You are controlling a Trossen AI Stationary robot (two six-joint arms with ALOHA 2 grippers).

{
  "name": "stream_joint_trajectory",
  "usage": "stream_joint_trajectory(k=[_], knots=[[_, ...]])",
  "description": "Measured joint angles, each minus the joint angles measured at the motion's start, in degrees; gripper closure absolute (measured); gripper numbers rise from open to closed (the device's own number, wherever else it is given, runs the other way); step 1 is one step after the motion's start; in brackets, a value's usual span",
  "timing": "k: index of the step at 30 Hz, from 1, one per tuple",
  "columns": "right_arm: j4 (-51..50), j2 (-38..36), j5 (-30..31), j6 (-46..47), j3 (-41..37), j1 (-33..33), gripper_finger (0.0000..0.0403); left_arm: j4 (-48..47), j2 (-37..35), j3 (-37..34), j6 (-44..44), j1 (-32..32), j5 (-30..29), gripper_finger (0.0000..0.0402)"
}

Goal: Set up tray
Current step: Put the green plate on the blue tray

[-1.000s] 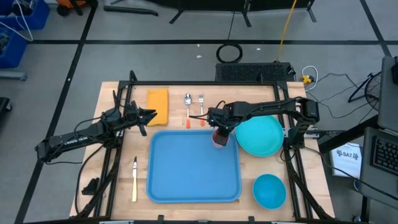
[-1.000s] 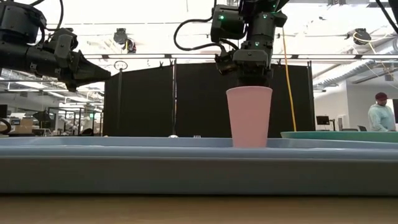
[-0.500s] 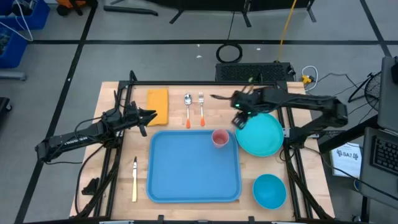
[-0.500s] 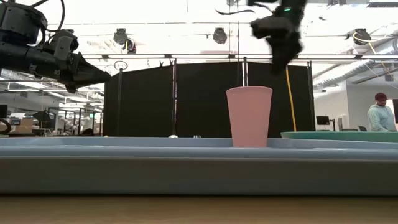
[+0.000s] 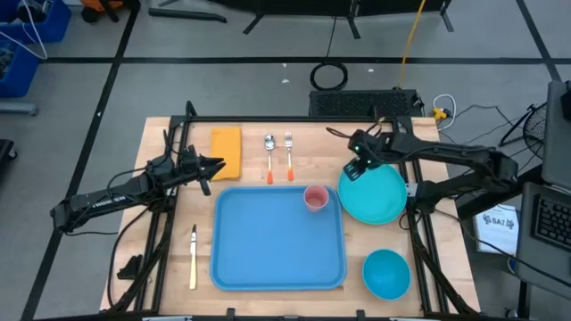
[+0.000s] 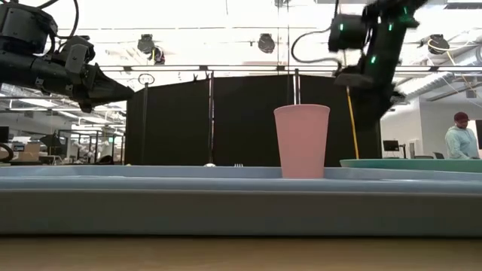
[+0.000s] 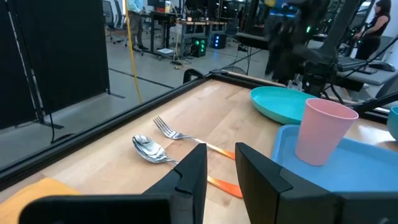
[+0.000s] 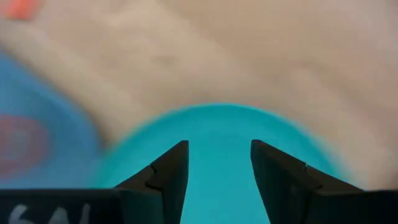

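The light-blue tray (image 5: 272,241) lies flat in the middle of the table. A pink cup (image 5: 315,197) stands upright on the tray's far right corner, also seen in the low view (image 6: 301,141) and the left wrist view (image 7: 323,132). My right gripper (image 5: 355,166) hovers open above the far-left part of the round teal plate (image 5: 375,196), and its wrist view (image 8: 217,146) looks down on that plate (image 8: 217,124). My left gripper (image 5: 217,163) waits in the air left of the tray's far edge, beside the yellow napkin (image 5: 227,152), with a narrow gap between its fingers (image 7: 219,149).
A spoon (image 5: 269,156) and a fork (image 5: 290,153) with orange handles lie beyond the tray's far edge. A knife (image 5: 193,256) lies left of the tray, and a blue bowl (image 5: 386,273) sits at the near right. A person (image 6: 459,139) stands in the room behind.
My right gripper has let go of the pink cup's rim, risen, and moved toward the table's right and far side, over the teal plate. The cup has stayed upright on the tray.
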Motion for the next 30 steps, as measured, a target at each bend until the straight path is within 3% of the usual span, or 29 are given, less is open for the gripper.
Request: stream_joint_trajectory(k=[2, 4, 18, 22, 25, 30], knots=[[7.0, 0.7, -6.8, 0.4, -3.4, -0.9, 0.0241, 0.0, 0.0, 0.0, 0.0, 0.0, 0.1, 0.0314], [11.0, 1.0, -9.8, 1.4, -5.8, -1.1, 0.0245, 0.0, 0.0, 0.0, -0.1, 0.0, 0.1, 0.0314], [22.4, 4.4, -11.0, 3.8, -10.0, -0.8, 0.0259, 0.0, 0.0, 0.0, 0.2, 0.0, 0.0, 0.0314], [14.6, 3.4, -16.1, 3.9, -9.2, -0.6, 0.0259, -0.2, 0.0, 0.0, 0.2, 0.0, 0.2, 0.0314], [3.4, -0.1, -15.8, 4.4, -6.8, -0.6, 0.0259, -0.2, 0.0, 0.0, 0.3, 0.0, 0.2, 0.0314], [-17.2, -7.1, -3.6, 8.8, -1.5, -0.7, 0.0259, -0.1, 0.0, 0.0, 1.6, 0.0, 0.2, 0.0314]])
